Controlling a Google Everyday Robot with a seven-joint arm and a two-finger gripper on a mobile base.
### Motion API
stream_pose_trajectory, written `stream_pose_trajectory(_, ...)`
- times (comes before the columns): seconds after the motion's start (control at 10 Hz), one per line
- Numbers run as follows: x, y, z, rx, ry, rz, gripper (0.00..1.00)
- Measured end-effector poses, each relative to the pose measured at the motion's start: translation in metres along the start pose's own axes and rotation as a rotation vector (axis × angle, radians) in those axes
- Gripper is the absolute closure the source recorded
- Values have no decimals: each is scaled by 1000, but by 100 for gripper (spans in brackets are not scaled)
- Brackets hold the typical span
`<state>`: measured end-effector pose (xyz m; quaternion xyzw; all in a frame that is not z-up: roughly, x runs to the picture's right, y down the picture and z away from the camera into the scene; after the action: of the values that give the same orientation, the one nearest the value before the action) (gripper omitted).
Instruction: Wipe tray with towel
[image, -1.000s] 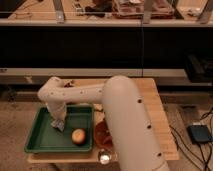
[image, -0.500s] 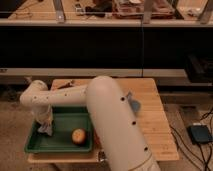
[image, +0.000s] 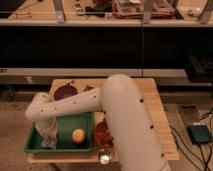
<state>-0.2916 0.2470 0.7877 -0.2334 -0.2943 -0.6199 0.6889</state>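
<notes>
A green tray (image: 85, 120) sits on the left half of a wooden table (image: 150, 107). My white arm reaches across the table and down into the tray's left side. My gripper (image: 48, 134) is at the tray's front left corner, shut on a bunched pale towel (image: 49, 143) that rests on the tray floor. A round yellow-orange fruit (image: 78, 135) lies in the tray just right of the towel, apart from it.
A dark purple plate (image: 65, 92) lies behind the tray. A reddish bowl (image: 103, 135) sits right of the tray, partly behind my arm. A small glass (image: 104, 158) stands at the table's front edge. A dark counter runs behind the table.
My gripper has dragged the towel from the tray's back middle to its left side, then forward to the front left corner. The fruit has not moved.
</notes>
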Motion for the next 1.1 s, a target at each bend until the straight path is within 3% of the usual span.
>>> stream_pose_trajectory(0.2,5,29,-15,2,29,66,100)
stream_pose_trajectory(0.4,31,40,-28,1,56,100,100)
stream_pose_trajectory(0.8,99,32,-20,-7,50,134,100)
stream_pose_trajectory(1.1,118,5,-13,-1,51,103,100)
